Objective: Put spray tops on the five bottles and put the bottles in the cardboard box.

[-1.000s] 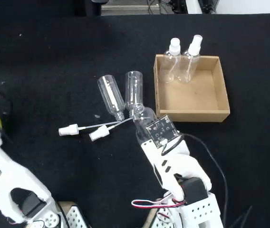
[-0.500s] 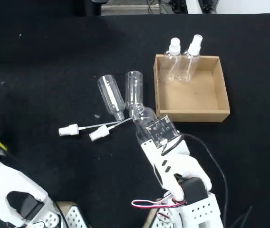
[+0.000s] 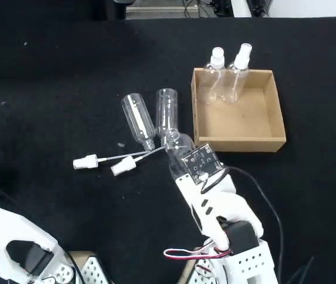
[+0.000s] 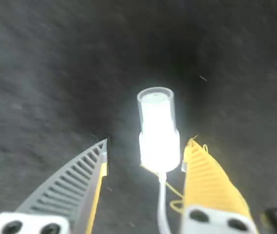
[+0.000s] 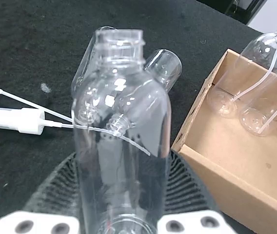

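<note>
Bottles without tops lie side by side mid-table: a slanted bottle (image 3: pixel 137 120) and a straight bottle (image 3: pixel 167 115), necks toward the arms. Just beyond those necks lie an outer top (image 3: pixel 86 161) and an inner top (image 3: pixel 124 166), and their thin tubes run toward the held bottle (image 3: pixel 178 148). In the right wrist view those tubes cross behind it. The box (image 3: pixel 241 144) sits just right of the straight bottle. One capped bottle (image 3: pixel 215 77) and a second capped bottle (image 3: pixel 237 74) lean in its far-left corner.

The rest of the box floor is bare, and so is the table (image 3: pixel 67 71) beyond and left of the loose bottles. The box's near-left corner is close to the held bottle.

The right gripper (image 5: pixel 124 183) clamps the held bottle's body, with its open neck pointing away from the arm. The left gripper (image 4: pixel 148 144) is at the table's near-left edge, well apart from the rest. Its jaws stand apart around a fifth top (image 4: pixel 158 129), which touches the yellow jaw and leaves a gap to the grey one.
</note>
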`<state>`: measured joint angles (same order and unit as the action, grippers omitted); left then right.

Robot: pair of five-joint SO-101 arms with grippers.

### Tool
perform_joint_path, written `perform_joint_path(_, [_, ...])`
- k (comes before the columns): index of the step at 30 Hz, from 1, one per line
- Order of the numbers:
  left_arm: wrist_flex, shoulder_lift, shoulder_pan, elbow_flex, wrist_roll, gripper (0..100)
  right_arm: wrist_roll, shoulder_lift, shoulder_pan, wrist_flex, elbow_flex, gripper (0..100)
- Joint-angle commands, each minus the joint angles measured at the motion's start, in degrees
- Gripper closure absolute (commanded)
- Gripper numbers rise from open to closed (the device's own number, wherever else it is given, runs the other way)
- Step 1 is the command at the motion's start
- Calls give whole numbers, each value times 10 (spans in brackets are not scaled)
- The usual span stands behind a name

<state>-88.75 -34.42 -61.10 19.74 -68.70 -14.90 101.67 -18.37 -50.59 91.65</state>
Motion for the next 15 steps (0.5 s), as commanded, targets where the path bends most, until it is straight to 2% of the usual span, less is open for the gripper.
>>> perform_joint_path(1, [56, 30, 4, -23, 31, 762, 4, 13, -4, -1, -3, 988])
perform_joint_path(15, [30, 31, 36, -28, 50, 777, 1, 13, -3, 1, -2, 988])
